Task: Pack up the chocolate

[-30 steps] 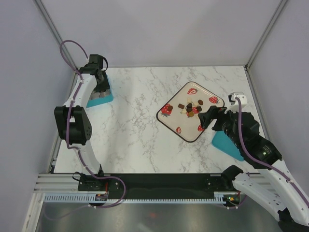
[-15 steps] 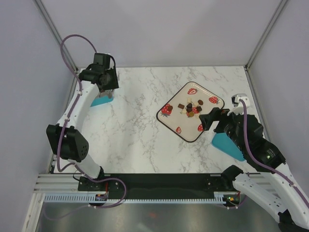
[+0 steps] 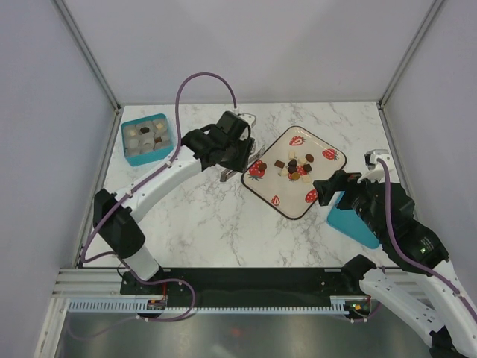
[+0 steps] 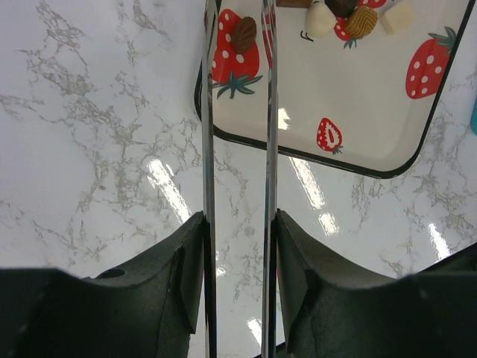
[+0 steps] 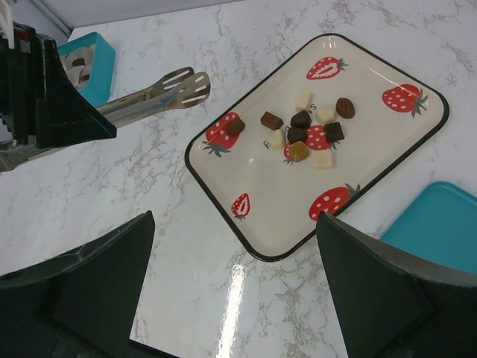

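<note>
Several small chocolate pieces (image 3: 295, 168), dark brown, mid brown and pale beige, lie clustered on a cream tray (image 3: 287, 197) printed with strawberries. They also show in the right wrist view (image 5: 301, 135) and in the left wrist view (image 4: 344, 15). One brown piece (image 4: 244, 32) sits apart on a strawberry print near the tray's left corner. My left gripper (image 3: 236, 151) is shut on long metal tongs (image 4: 209, 134). The tongs' tips (image 5: 183, 86) hover, slightly apart, just off the tray's left edge. My right gripper (image 5: 235, 218) is open and empty above the tray's right side.
A teal compartment box (image 3: 147, 139) with several pieces in it stands at the back left and also shows in the right wrist view (image 5: 83, 61). A teal lid (image 3: 353, 224) lies right of the tray, partly under my right arm. The table is white marble.
My left arm has swung with the tongs from over the teal box at the back left to the tray's left edge, uncovering the box. The right arm has barely shifted.
</note>
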### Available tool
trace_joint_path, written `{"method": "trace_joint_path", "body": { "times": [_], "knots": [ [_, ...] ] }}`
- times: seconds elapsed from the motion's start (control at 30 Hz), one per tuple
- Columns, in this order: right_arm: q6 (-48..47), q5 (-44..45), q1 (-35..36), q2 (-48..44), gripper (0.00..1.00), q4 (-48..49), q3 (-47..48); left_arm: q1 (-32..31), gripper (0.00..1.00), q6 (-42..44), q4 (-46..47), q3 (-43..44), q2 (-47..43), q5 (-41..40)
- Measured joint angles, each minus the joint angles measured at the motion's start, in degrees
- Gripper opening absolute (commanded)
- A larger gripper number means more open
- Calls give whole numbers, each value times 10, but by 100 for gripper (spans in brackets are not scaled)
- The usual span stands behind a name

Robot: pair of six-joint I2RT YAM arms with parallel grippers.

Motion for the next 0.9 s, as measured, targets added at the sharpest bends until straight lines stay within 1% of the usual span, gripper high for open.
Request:
{"method": "trace_joint_path", "body": {
  "times": [0.4,0.9],
  "knots": [
    [-2,12,0,-2,98,-16,3,-17,50,13,31,0,89,2],
    [-7,22,0,-2,98,-18,7,-19,49,17,57,-7,140,2]
  ]
}}
